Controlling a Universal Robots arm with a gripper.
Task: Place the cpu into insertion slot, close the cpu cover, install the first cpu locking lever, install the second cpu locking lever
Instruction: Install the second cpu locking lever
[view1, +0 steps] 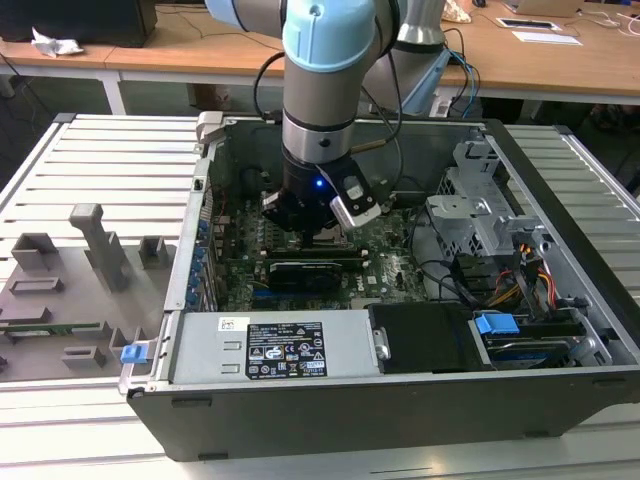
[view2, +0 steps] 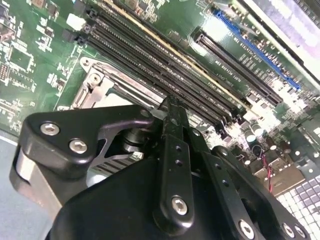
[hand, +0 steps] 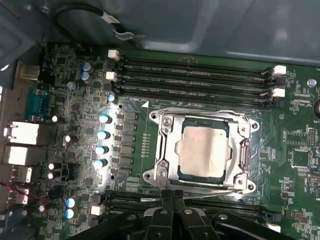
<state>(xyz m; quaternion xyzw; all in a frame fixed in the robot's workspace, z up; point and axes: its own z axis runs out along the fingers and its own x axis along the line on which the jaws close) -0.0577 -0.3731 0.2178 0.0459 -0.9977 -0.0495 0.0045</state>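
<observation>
Black gripper (hand: 172, 196), closed empty, hovers beside the covered cpu (hand: 203, 148).

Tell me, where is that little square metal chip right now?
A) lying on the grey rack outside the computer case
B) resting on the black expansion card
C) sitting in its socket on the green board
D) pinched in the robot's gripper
C: in the first wrist view the cpu lies flat in the insertion slot, framed by the cpu cover, with the gripper at the socket's edge.

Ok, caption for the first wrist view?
Cpu seated in the slot, cover down around it, gripper at the socket's edge.
</observation>
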